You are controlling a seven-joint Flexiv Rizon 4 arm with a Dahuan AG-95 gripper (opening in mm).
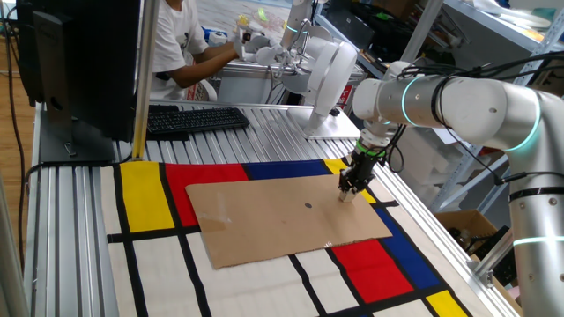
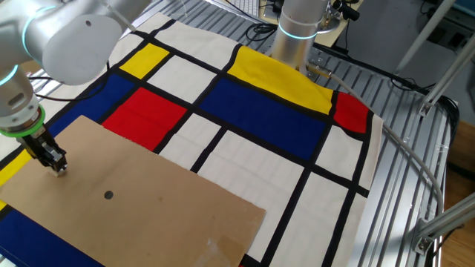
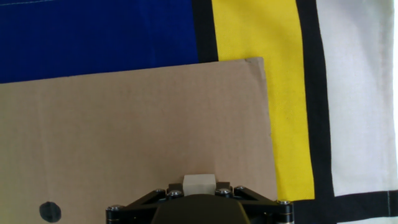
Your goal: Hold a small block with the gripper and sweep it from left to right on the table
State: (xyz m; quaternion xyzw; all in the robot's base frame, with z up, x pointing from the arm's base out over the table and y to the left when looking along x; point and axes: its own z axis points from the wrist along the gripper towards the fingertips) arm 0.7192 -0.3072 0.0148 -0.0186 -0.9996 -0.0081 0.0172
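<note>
My gripper (image 1: 349, 191) hangs from the silver-white arm and its tips are just above a brown cardboard sheet (image 1: 273, 216) that lies on the table (image 1: 145, 264). It is shut on the small block (image 3: 198, 184), a pale beige cube that shows between the black jaws in the hand view. The gripper (image 2: 56, 165) stands near the sheet's right end, close to the yellow stripe (image 3: 261, 93). In the fixed views the block (image 1: 347, 197) is a tiny pale spot at the fingertips.
A tiny dark dot (image 1: 307, 207) marks the cardboard left of the gripper. A black keyboard (image 1: 194, 118) and a monitor (image 1: 79, 62) stand at the back left. My arm's own base (image 2: 298, 37) stands at the table's far side. A person (image 1: 181, 44) sits behind.
</note>
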